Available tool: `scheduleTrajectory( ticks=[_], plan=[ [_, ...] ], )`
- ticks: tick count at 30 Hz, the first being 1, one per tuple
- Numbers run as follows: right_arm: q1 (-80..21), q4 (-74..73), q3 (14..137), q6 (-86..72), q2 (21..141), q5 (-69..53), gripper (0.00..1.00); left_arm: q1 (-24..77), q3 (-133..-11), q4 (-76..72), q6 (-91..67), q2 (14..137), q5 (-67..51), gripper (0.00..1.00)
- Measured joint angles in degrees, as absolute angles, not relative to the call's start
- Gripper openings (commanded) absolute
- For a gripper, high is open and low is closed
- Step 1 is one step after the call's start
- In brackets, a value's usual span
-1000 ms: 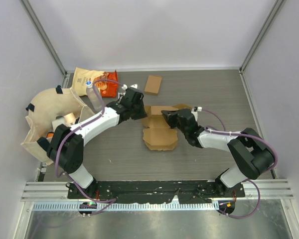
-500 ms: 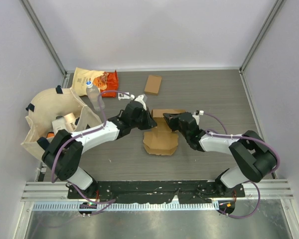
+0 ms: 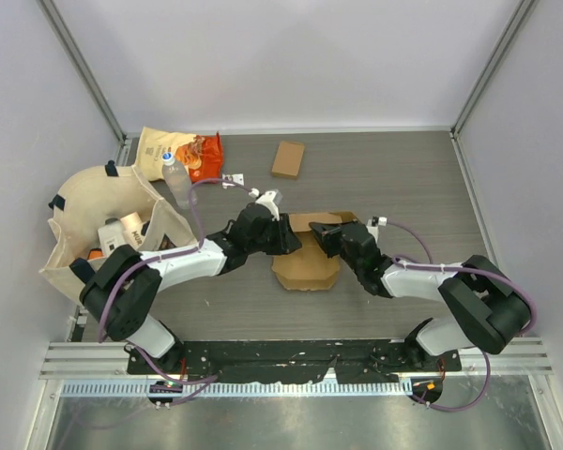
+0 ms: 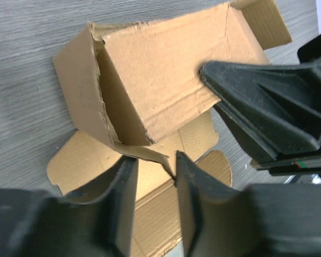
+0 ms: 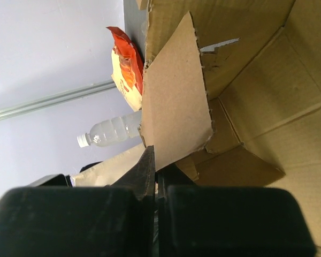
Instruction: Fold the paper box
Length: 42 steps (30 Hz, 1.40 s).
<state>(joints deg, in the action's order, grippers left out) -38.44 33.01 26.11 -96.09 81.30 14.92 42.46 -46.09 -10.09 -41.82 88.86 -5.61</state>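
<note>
Left pincer (image 4: 153,160) stands parted, astride a torn flap edge. The paper box (image 3: 305,269), mid-frame on the counter (image 3: 403,178), looks half-formed: several walls and flaps raised, lid flat. Its long axis runs roughly left-right, lid toward frame bottom. Right pincer (image 4: 206,72), clenched, presses a raised wall.

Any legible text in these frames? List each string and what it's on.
No text can be quoted; nothing reads clearly.
snack bag: has printing, too small to read.
bottle: no legible label.
white item in the tote bag: dark lettering, too blurred to read.
paper box: plain cardboard, no print on the faces that show.
small cardboard box: no print visible.
</note>
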Motion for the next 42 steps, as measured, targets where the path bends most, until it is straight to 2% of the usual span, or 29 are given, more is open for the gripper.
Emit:
scheduleTrajectory(
  ticks=[1,2,4,5,12,14,19,23,27,30,34,36,39,42],
  plan=[
    [-38.59,33.65,25.63,-96.09,81.25,14.90,0.01,42.46,-46.09,-10.15,-41.34,88.75,-5.63,0.47],
    [-38.74,34.11,25.28,-96.05,81.17,14.79,0.01,42.46,-46.06,-10.07,-41.10,88.49,-5.61,0.55],
    [-38.96,34.28,25.08,-95.90,80.88,14.72,0.01,42.41,-45.98,-9.98,-40.03,87.39,-5.41,0.59],
    [-39.03,34.20,25.06,-95.81,80.60,14.72,0.01,42.41,-45.76,-9.82,-39.51,86.17,-4.97,0.65],
    [-39.05,33.01,25.04,-95.37,79.59,14.26,0.01,42.35,-39.66,-9.76,-35.79,68.31,5.10,0.60],
    [-39.05,32.99,25.04,-95.39,79.59,14.24,0.01,42.28,-38.81,-10.20,-35.18,67.13,7.01,0.58],
    [-38.98,32.95,25.06,-95.42,79.59,14.06,0.01,43.48,-38.61,-11.46,-29.71,75.46,8.14,0.45],
    [-38.92,32.88,25.15,-95.48,79.59,13.82,0.01,48.10,-37.78,-12.36,-23.73,81.45,10.37,0.49],
    [-38.87,32.56,25.52,-95.55,79.66,13.47,0.01,50.57,-37.80,-15.33,-18.92,85.32,14.31,0.49],
    [-38.87,32.49,25.76,-95.77,79.90,13.10,0.01,50.70,-37.80,-19.88,-15.84,87.46,17.39,0.46],
    [-38.61,32.49,26.46,-96.27,80.42,13.45,0.01,51.48,-37.80,-27.66,-13.50,91.53,21.61,0.31],
    [-38.50,32.51,26.89,-96.36,80.64,13.50,0.01,52.38,-37.82,-31.90,-12.97,93.97,23.46,0.30],
    [-38.50,32.47,27.11,-96.38,80.77,13.69,0.01,54.33,-37.93,-36.82,-11.88,97.01,27.68,0.32],
    [-38.50,32.40,27.11,-96.75,80.77,13.69,0.01,56.31,-37.91,-40.03,-11.11,98.56,33.41,0.48]
  ],
)
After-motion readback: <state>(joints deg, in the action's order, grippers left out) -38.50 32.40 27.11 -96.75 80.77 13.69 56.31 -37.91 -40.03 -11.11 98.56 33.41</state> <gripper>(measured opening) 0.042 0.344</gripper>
